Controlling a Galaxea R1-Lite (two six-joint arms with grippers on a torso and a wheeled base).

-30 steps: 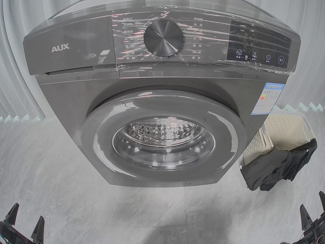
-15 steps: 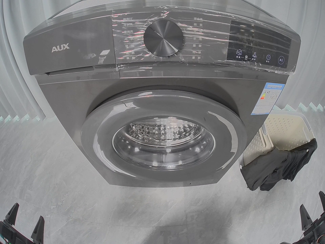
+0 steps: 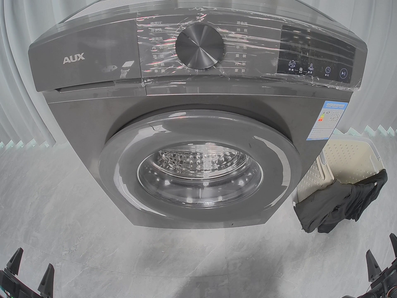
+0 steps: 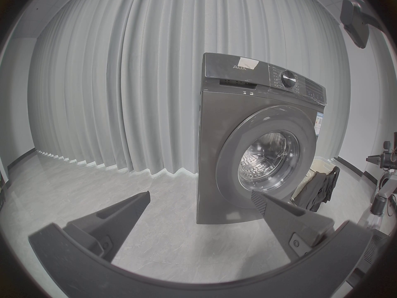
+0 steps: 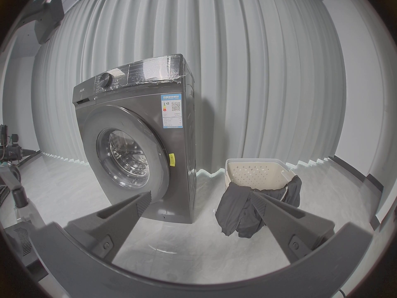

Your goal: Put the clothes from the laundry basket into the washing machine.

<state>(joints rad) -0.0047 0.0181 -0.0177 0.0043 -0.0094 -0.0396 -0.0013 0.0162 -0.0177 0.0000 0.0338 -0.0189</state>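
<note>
A: While the clothes hang half over the front rim of the laundry basket, one dark fold spilling onto the floor, what worries you most?

B: A shallow pinch. The heap is loose and draped, so a claw that catches a single fold could drag the rest off the rim. It could also tip the light basket, which stands just beside the washing machine, on its right as the robot faces it.

A: And the machine itself?

B: Its round door is shut, and the drum shows through the glass. Cloth lifted now would have nowhere to go, and an arm that is holding cloth can hardly work a door. I judge the door comes first.

A: Which arm is free for that?

B: Both. The left gripper is spread wide and holds nothing, well in front of the machine and towards its left. The right gripper is just as wide and empty, in front of the machine on the basket's side, well apart from the clothes.

A: Anything else?

B: I cannot tell where the door's catch or hinge sits. A claw may slip off that smooth ring, and if the door swings towards the basket it may knock it. Trailing sleeves could also snag on the door's edge, or drop to the floor in front of the machine.
</note>
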